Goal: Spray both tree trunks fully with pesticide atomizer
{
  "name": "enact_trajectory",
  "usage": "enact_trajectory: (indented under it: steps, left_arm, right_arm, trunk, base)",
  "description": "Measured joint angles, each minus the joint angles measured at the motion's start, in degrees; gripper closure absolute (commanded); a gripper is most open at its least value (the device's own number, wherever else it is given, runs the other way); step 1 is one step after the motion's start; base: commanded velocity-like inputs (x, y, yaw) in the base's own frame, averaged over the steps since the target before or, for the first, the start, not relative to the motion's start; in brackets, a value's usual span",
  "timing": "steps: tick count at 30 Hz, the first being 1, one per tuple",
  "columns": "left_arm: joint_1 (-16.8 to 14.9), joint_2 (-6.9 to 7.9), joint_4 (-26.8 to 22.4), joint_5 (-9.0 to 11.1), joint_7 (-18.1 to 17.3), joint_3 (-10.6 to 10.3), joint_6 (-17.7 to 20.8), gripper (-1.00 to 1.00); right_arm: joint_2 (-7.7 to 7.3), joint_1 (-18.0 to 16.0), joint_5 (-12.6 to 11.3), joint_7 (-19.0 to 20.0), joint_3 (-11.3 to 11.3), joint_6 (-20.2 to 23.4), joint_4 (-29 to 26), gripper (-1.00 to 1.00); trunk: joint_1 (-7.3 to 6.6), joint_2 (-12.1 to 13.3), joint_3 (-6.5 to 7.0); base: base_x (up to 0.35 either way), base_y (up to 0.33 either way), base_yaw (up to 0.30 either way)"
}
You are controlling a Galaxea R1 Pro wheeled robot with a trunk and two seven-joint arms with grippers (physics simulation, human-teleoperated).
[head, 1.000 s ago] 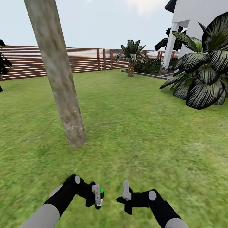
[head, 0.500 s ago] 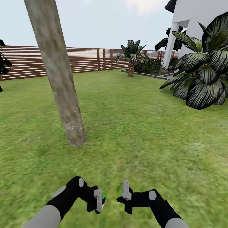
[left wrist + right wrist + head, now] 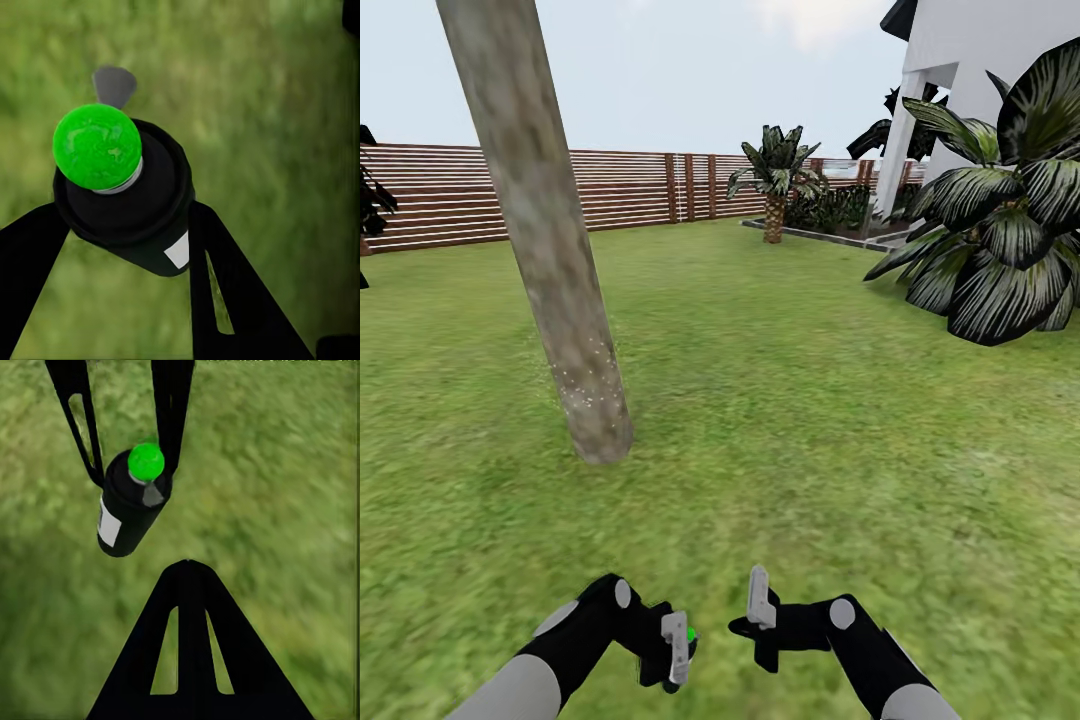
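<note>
The pesticide atomizer (image 3: 131, 214) is a dark bottle with a green cap, a grey nozzle and a small white label. My left gripper (image 3: 678, 648) is shut on it, low over the lawn just in front of me; the right wrist view looks at the atomizer (image 3: 126, 514) between the left gripper's fingers (image 3: 171, 412). My right gripper (image 3: 759, 600) hovers beside it, a short gap to its right, shut on nothing. One tree trunk (image 3: 550, 250), thick and mottled grey-beige, leans up from the grass ahead and to the left. Pale specks dot its lower part.
A brown slat fence (image 3: 630, 190) closes the lawn at the back. A short palm (image 3: 775, 185) stands by a raised bed. A big dark-leaved plant (image 3: 1000, 230) and a white house (image 3: 960, 70) fill the right side. Open grass (image 3: 790, 400) lies ahead.
My left gripper has shifted a little right and down in the head view, carrying the atomizer closer to the right gripper. The right arm has not moved.
</note>
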Motion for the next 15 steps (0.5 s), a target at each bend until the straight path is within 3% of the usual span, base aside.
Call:
enact_trajectory:
  steps: [4, 15]
  left_arm:
    - [-0.03, -0.77, 0.36, 0.33, 0.12, 0.09, 0.02, 1.0]
    - [-0.09, -2.4, 0.07, 0.69, 2.19, 0.31, 0.1, 1.0]
  right_arm:
    - [0.04, -0.17, -0.29, 0.02, -0.01, 0.1, -2.52, 1.0]
    - [0.05, -0.18, -0.31, 0.03, -0.01, 0.08, -2.78, 1.0]
  trunk:
    - [0.0, 0.0, 0.0]
    - [0.0, 0.0, 0.0]
  base:
    - [0.0, 0.0, 0.0]
    - [0.0, 0.0, 0.0]
